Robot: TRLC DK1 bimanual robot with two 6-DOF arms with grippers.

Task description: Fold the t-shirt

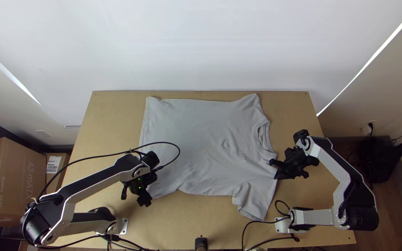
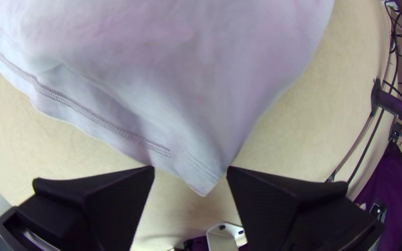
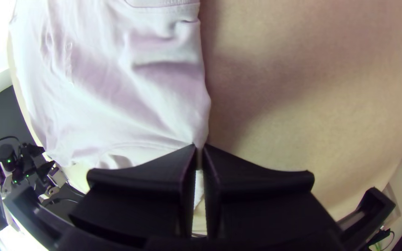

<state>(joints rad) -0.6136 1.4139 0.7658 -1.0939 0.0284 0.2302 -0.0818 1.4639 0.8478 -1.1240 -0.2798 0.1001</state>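
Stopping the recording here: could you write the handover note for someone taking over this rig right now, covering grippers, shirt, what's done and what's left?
Left gripper: open, its fingers on either side of a hem corner.
Right gripper: shut on the t-shirt at the shoulder edge, between collar and near sleeve.
Shirt: spread on the table, hem towards the left arm's side, collar towards the right; near sleeve creased.
Done: body laid out, right grip taken.
Left: close the left gripper on the corner, then probably fold the near side over; no fold across the body yet.
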